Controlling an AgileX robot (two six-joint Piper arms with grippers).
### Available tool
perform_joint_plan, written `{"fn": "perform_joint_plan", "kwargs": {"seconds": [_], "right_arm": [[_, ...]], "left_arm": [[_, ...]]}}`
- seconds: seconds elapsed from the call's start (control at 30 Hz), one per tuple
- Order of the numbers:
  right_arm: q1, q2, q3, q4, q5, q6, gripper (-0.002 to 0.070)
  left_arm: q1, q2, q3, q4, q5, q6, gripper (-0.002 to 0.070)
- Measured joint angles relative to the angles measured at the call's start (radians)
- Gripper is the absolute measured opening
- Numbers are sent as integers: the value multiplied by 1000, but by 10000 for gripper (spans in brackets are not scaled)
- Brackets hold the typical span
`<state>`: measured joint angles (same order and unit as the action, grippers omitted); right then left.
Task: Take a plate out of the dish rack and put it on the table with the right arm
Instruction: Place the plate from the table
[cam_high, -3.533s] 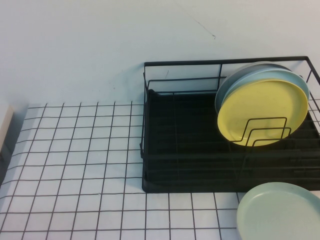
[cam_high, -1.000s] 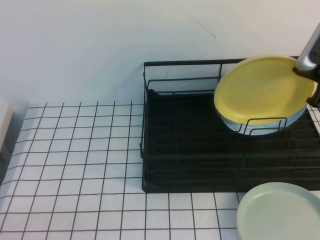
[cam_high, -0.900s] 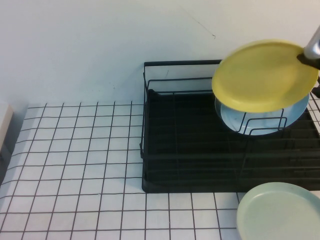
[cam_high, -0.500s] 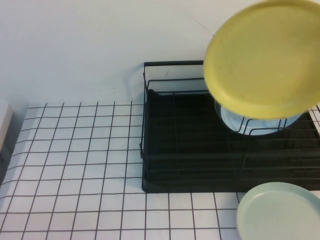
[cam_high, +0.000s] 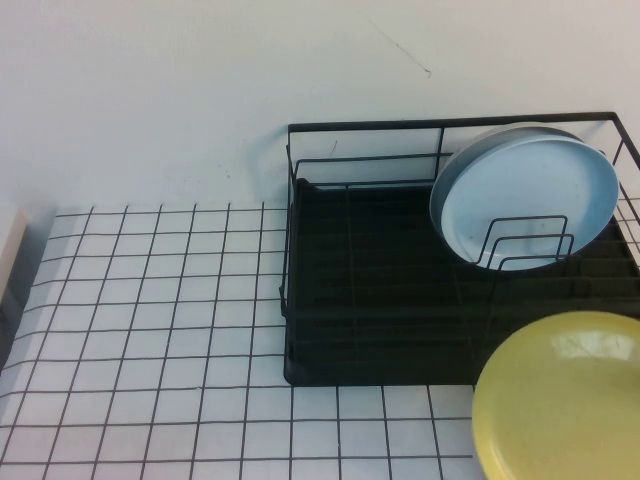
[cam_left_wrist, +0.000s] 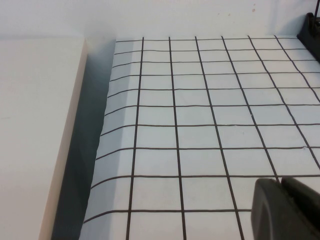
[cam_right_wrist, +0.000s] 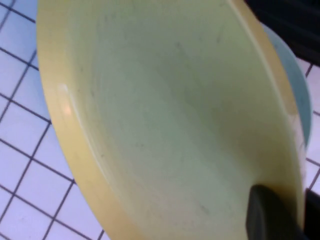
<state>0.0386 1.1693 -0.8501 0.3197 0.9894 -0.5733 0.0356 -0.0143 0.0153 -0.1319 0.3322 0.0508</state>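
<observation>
Dish rack (cam_high: 380, 300) at the back right of the counter (cam_high: 150, 330), against the wall. Blue plate (cam_high: 525, 200) upright in the rack's right end, behind wire dividers. Plate (cam_high: 560, 400) at the front right, before the rack, over another plate (cam_right_wrist: 295, 85). Right end effector (cam_right_wrist: 277, 215) on its rim; left end effector (cam_left_wrist: 287, 210) above the counter's left part.

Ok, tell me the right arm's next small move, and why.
Probably lower a little, then let go. The yellow plate is out of the dish rack, above the pale green plate near the table, right gripper clamped on its rim. The left gripper sits parked over the grid.
</observation>
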Motion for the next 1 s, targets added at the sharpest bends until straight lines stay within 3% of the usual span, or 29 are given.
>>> {"fn": "perform_joint_plan", "kwargs": {"seconds": [0.27,0.7,1.0], "right_arm": [[0,79,131,-2,-208,38,62],[-42,212,133,-16,-251,76,64],[-42,230,133,-33,-258,76,260]], "left_arm": [[0,0,0,0,0,0,-3],[0,0,0,0,0,0,-3],[0,0,0,0,0,0,-3]]}}
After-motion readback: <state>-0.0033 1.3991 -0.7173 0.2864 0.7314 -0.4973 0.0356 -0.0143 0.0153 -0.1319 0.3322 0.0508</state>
